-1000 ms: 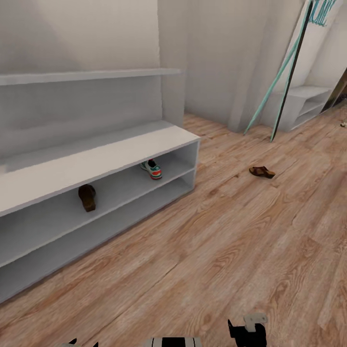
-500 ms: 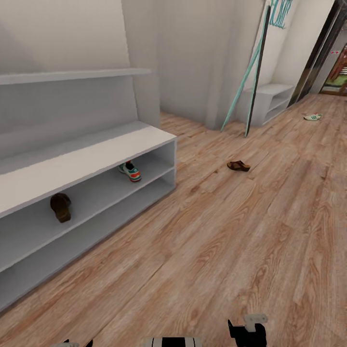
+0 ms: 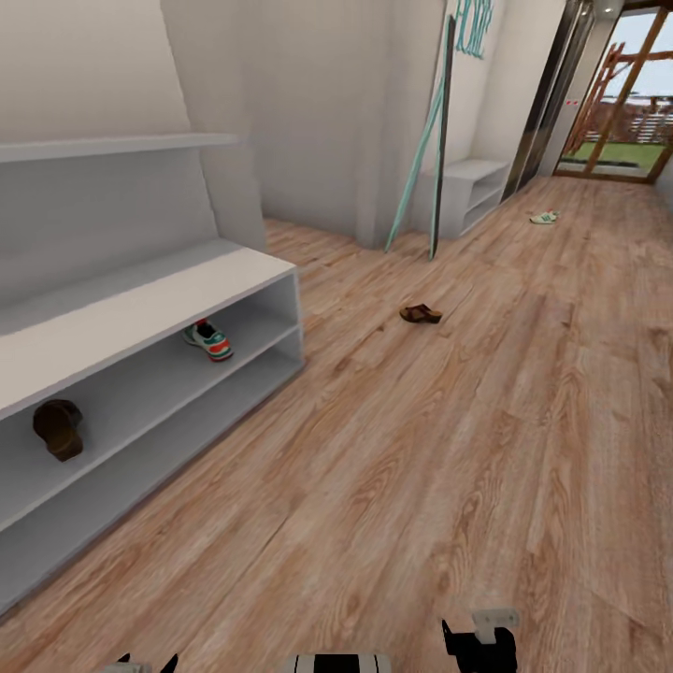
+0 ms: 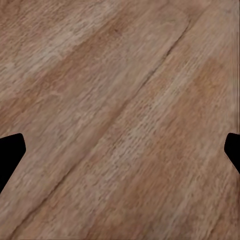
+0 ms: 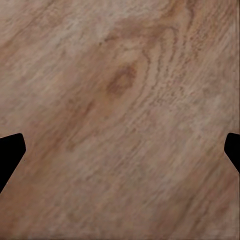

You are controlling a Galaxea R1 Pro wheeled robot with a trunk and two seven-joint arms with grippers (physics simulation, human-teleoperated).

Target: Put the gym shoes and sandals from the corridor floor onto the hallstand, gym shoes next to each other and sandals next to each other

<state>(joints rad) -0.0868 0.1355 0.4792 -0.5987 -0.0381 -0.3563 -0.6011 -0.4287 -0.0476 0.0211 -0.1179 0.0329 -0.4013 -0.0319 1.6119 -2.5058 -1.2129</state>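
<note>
Though small and flat, the sandal (image 3: 421, 313) lying on the corridor floor (image 3: 486, 449) well out from the hallstand (image 3: 140, 318) looks light and stiff-soled, best pinched across its strap. The head view alone shows it, a far gym shoe (image 3: 544, 217), and a shelved sandal and sneaker; both wrist views show spread, empty tools over planks.

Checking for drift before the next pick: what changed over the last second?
Only the view turned right: the hallstand slid left in frame and the far gym shoe came into sight. Nothing was grasped or released. Both grippers stay open and empty. The shelved sandal, shelved sneaker and floor sandal sit unchanged.
</note>
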